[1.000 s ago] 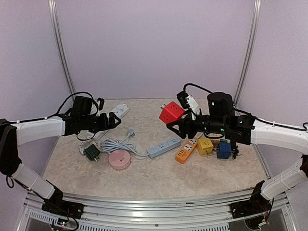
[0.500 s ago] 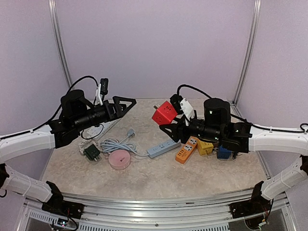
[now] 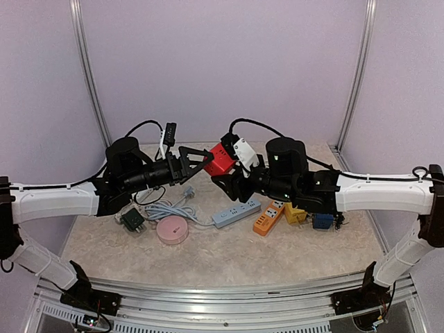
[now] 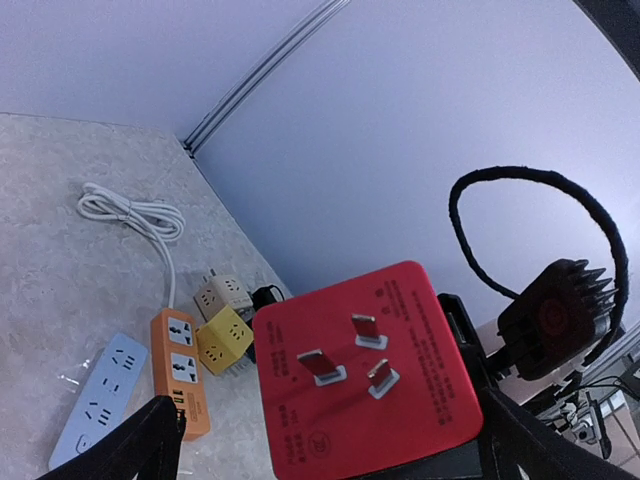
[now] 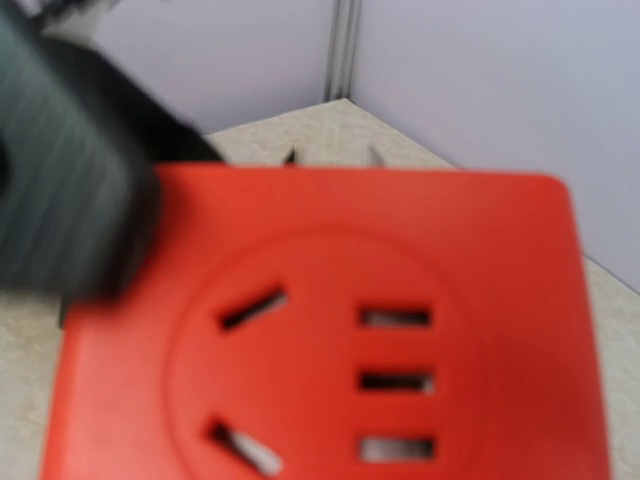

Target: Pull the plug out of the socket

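The right pincer (image 3: 226, 173) pinches a red cube adapter (image 4: 365, 370) aloft, its three prongs (image 4: 325, 367) facing the left pincer (image 3: 201, 161), spread wide just before it. The adapter looks light, rigid, smooth-sided plastic; take hold across opposite flat sides, clear of prongs.

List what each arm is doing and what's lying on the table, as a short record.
Held item: red cube adapter, up off the table
Right end effector: shut on the adapter
Left end effector: open, close up to the adapter's pronged face
Prongs: three, bare
On table: light blue power strip, orange power strip, yellow cube adapter
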Robot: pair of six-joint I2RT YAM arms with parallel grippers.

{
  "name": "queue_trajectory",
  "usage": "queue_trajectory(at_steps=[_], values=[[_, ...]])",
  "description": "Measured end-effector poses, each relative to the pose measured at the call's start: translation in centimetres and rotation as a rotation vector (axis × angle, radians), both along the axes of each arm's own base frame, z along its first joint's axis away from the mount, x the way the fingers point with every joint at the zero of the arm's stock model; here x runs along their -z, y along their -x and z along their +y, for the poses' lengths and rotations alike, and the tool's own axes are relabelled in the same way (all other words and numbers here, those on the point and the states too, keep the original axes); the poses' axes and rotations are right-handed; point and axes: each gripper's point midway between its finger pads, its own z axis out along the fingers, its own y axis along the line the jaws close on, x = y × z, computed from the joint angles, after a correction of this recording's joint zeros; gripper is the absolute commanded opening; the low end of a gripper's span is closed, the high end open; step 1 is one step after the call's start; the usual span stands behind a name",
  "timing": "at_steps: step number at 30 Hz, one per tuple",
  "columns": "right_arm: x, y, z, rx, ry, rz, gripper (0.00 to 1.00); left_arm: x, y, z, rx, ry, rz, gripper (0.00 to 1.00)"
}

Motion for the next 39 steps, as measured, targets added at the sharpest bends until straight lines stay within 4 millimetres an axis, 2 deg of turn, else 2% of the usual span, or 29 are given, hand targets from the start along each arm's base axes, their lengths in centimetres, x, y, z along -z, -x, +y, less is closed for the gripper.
queue_trajectory(at_steps=[8,13,18,24,28,30,33,35,37,39], values=[[0.9,-0.6,0.4,0.026,0.033,-0.003,0.00,1.6,0.1,-1.3,0.053,0.013,0.074,0.99],[0.9,-0.9,0.6,0.041,0.043,-0.015,0.00,1.3,0.2,-1.4,0.068,0.036,0.086,0.90],[0.9,-1.1,0.8,0.050,0.054,-0.024,0.00,0.8,0.4,-1.6,0.083,0.056,0.093,0.87],[1.3,-1.0,1.3,0.051,0.087,-0.038,0.00,1.0,0.3,-1.9,0.092,0.066,0.111,0.73],[1.4,-0.7,1.5,0.052,0.112,-0.066,0.00,1.4,0.3,-2.0,0.092,0.063,0.134,0.52],[1.4,-0.8,1.4,0.062,0.133,-0.090,0.09,1.4,0.3,-2.0,0.093,0.069,0.145,0.41],[1.4,-0.7,1.4,0.065,0.144,-0.101,0.45,1.4,0.4,-2.1,0.098,0.069,0.149,0.25],[1.4,-0.7,1.4,0.066,0.145,-0.103,0.68,1.4,0.4,-2.0,0.100,0.070,0.148,0.20],[1.5,-0.6,1.3,0.065,0.138,-0.107,0.80,1.4,0.4,-2.0,0.102,0.069,0.149,0.19],[1.7,-0.2,1.0,0.059,0.133,-0.103,0.85,1.4,0.4,-2.0,0.104,0.066,0.146,0.19]])
